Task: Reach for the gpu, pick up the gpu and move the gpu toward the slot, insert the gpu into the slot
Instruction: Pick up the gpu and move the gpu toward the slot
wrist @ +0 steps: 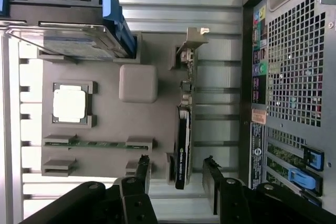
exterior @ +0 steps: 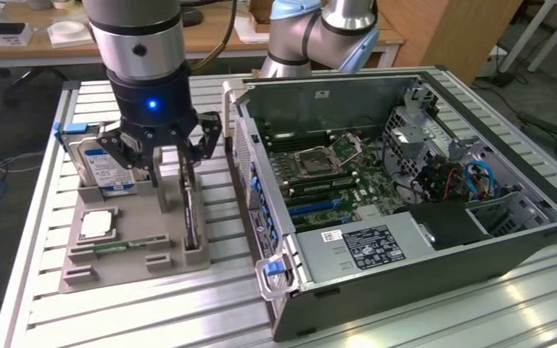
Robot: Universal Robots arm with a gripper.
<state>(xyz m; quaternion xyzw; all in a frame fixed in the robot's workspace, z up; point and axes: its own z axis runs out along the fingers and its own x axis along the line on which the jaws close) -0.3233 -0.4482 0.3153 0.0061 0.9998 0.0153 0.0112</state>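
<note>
Wrist view, thin flat black gpu (wrist: 182,145)

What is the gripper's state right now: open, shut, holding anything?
Gripper: open, holding nothing; it hangs over the gpu, which stands on edge in the gray holder tray.

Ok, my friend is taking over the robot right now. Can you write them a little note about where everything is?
Gripper: open, holding nothing, poised over the gpu without touching it.
Gpu: standing on edge in the grey holder tray, outside the computer case.
Slot: on the green motherboard inside the open case, with no card in it.
Done: reach almost complete.
Left: grip the gpu, carry it over, insert it.
</note>
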